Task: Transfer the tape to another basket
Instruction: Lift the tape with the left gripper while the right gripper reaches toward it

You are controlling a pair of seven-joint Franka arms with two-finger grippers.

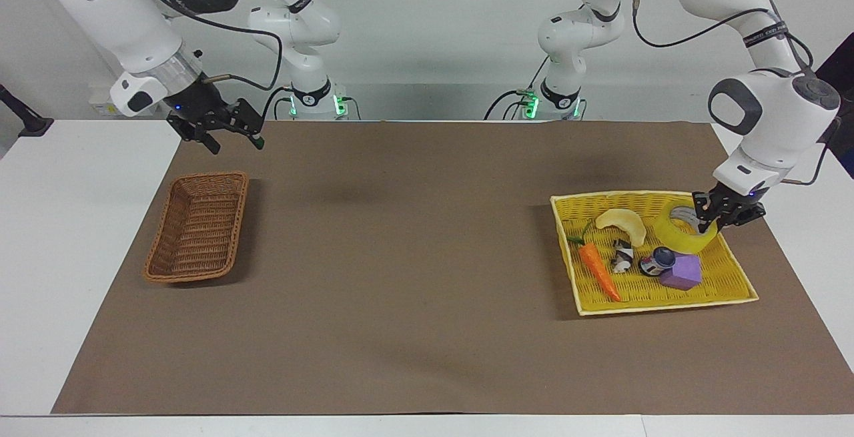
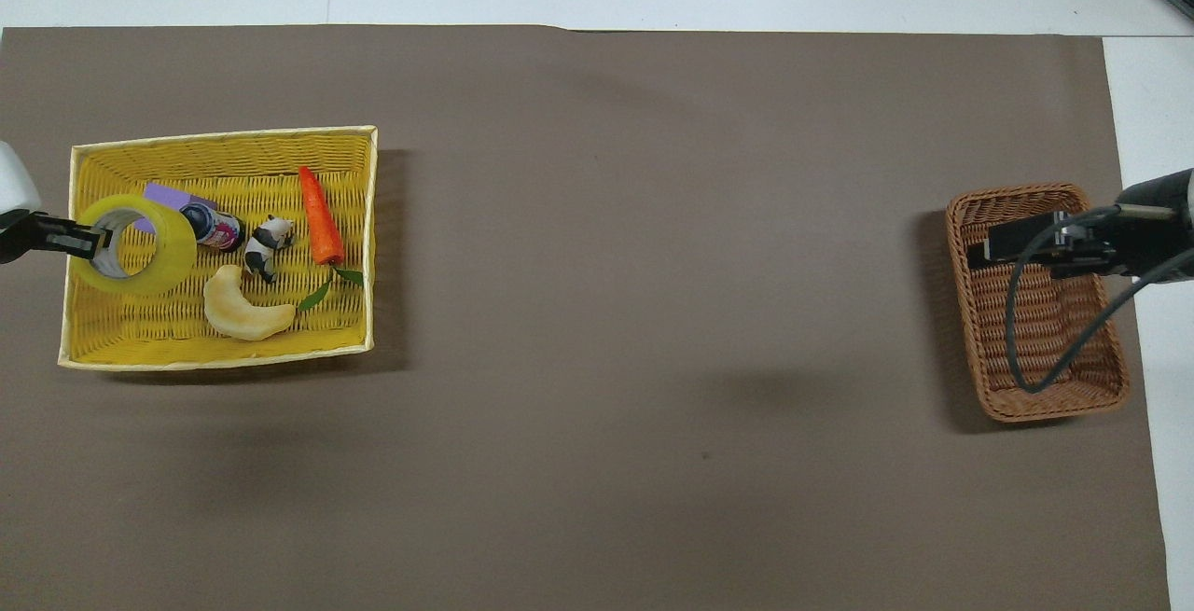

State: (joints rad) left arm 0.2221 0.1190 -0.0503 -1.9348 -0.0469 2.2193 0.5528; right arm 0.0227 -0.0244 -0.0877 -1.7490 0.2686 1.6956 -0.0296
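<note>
The tape [image 1: 671,230], a yellow roll, hangs tilted just above the yellow basket [image 1: 654,307] at the left arm's end of the table. My left gripper [image 1: 709,225] is shut on the roll's wall, one finger inside the core. In the overhead view the tape [image 2: 177,252] is held by the left gripper [image 2: 98,240] over the basket [image 2: 224,137]. The brown wicker basket [image 1: 197,230] lies empty at the right arm's end. My right gripper [image 1: 235,147] is open in the air near that basket; in the overhead view the gripper [image 2: 978,252] covers part of the basket [image 2: 1045,406].
In the yellow basket lie a carrot [image 1: 598,270], a pale banana-shaped piece [image 1: 624,222], a small panda figure [image 1: 622,255], a dark-capped bottle [image 1: 656,261] and a purple block [image 1: 682,271]. A brown mat [image 1: 413,257] covers the table between the baskets.
</note>
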